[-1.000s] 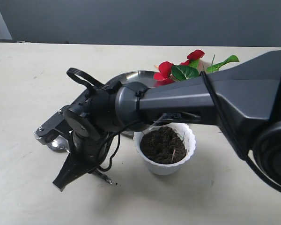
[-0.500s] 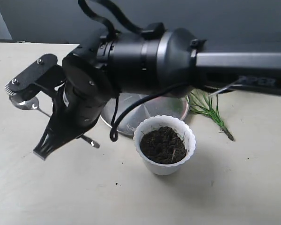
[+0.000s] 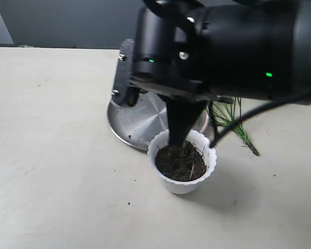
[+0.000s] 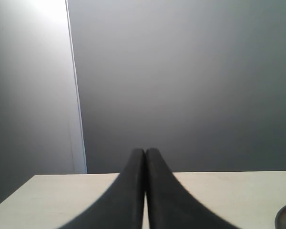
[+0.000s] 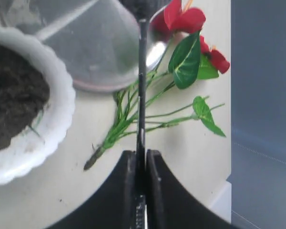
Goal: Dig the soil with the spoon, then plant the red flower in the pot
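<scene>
My right gripper (image 5: 141, 153) is shut on the thin handle of the silver spoon (image 5: 141, 95), which I see edge-on reaching out over the plate's rim. In the exterior view its dark fingers (image 3: 178, 132) point down at the back rim of the white scalloped pot (image 3: 210, 167). Dark crumbly soil (image 3: 180, 161) with bits of straw fills the pot. The red flower (image 5: 183, 19), with green leaves and a bundle of stems (image 5: 126, 121), lies on the table beside the pot (image 5: 55, 121); the arm hides its blooms in the exterior view. My left gripper (image 4: 145, 151) is shut on nothing, aimed at the grey wall.
A large round steel plate (image 3: 137, 124) lies just behind the pot, touching or nearly touching its rim. The bulky black right arm (image 3: 233, 52) hangs over the plate and flower. A few soil crumbs (image 3: 128, 204) dot the beige table.
The right arm has swung up from the table left of the pot and across to the right, carrying the spoon. It now stands over the plate and the pot's back rim.
</scene>
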Tool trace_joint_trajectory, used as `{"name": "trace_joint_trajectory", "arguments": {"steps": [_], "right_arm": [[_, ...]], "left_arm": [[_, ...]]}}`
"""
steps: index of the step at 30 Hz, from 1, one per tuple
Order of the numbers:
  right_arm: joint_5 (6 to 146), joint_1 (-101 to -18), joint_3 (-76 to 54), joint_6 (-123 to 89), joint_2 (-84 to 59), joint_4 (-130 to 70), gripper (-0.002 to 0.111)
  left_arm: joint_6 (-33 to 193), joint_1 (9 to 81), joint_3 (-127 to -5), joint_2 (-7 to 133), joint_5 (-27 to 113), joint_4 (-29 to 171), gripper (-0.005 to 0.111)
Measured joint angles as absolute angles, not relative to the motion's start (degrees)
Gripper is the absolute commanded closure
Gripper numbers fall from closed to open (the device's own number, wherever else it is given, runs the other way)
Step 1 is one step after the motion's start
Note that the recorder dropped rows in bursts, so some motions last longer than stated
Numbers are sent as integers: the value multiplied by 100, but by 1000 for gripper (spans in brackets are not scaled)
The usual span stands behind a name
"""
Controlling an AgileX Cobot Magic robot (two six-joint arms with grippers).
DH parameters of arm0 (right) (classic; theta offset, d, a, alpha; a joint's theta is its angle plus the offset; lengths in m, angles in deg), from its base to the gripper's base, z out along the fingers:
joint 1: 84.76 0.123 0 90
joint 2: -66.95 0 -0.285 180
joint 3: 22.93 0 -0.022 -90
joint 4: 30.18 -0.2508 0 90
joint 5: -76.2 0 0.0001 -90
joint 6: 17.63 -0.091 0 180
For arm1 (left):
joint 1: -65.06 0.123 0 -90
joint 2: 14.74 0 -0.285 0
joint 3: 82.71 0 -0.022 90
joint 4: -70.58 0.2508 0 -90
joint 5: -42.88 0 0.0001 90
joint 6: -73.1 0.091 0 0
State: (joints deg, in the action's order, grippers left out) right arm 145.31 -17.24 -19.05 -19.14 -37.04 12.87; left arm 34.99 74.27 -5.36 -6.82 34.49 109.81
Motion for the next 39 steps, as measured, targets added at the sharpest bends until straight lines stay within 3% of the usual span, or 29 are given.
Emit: {"name": "trace_joint_trajectory", "arguments": {"steps": [10,26,39], "right_arm": [[14557,-1419,-40,-1939,-2424,1296,109],[14537,-1293,18,-1258,-3632,1210,109],[14560,-1293,18,-1446,-3130,1091,109]], "left_arm": [[3499,7427,-536,-682,3449,10981,106],[3499,7427,-536,-682,3449,10981,106],[3499,7427,-536,-682,3449,10981,106]]}}
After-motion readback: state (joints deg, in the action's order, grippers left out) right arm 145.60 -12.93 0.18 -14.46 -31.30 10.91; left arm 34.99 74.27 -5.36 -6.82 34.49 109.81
